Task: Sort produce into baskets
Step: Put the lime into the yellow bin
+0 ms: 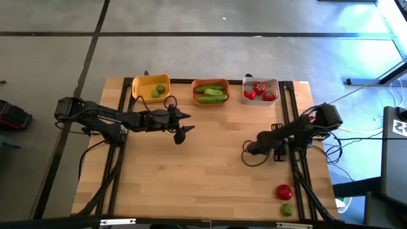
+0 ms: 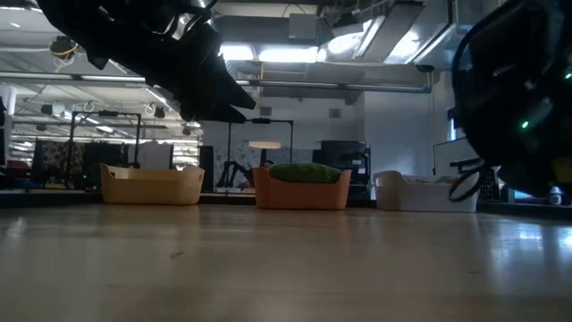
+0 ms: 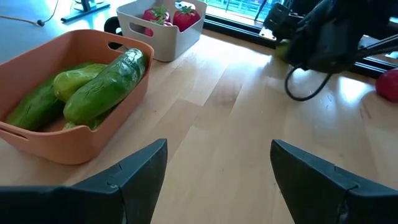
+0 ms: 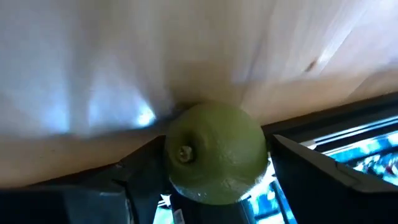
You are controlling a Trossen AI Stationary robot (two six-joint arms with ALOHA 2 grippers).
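Observation:
Three baskets stand in a row at the table's far edge. The yellow one [image 1: 151, 88] holds limes, the orange one [image 1: 210, 92] cucumbers [image 3: 102, 87], and the white one [image 1: 260, 90] tomatoes [image 3: 186, 15]. My right gripper [image 1: 282, 142], over the table's right half, is shut on a light-green lime [image 4: 214, 152]. My left gripper [image 1: 183, 125] is open and empty, just near of the gap between the yellow and orange baskets, and hovers above the board in the low view [image 2: 214, 89]. A loose tomato [image 1: 283, 191] and a loose lime [image 1: 287, 208] lie at the near right corner. My right gripper pinches the lime between its two fingers, one finger [image 4: 140, 171] on each of its opposite sides [image 4: 258, 155]. The lime's stem dimple [image 4: 184, 152] faces the wrist camera. In the high view the gripper itself hides the lime.
Black frame rails [image 1: 299, 159] run along the table's left and right sides. A black cable loop [image 1: 254, 159] hangs below my right gripper. The middle and near part of the wooden board [image 1: 203, 178] is bare.

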